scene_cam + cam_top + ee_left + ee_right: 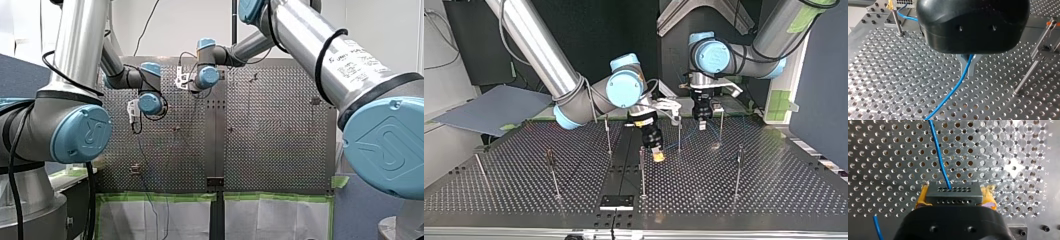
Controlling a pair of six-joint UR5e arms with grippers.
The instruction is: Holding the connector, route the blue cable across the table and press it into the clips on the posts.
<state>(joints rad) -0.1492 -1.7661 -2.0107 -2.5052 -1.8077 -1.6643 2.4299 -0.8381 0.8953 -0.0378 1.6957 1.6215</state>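
A black connector (953,191) sits between the yellow pads (922,197) of my right gripper (955,198), which is shut on it. The blue cable (939,155) leaves the connector's face and runs ahead over the perforated plate. In the top view my right gripper (657,154) hangs low beside a middle post (642,170). My left gripper (968,72) has its metal fingers shut on the blue cable (953,90), just above the plate. From there the cable trails away across the holes. In the top view my left gripper (702,123) stands between two back posts (679,132).
Several thin posts stand on the plate, among them one (739,170) at the top view's right and one (553,172) at its left. Beside my left gripper rises a post (1031,71) with a clip (1051,24) at its top. A black bracket (616,201) sits at the plate's near edge.
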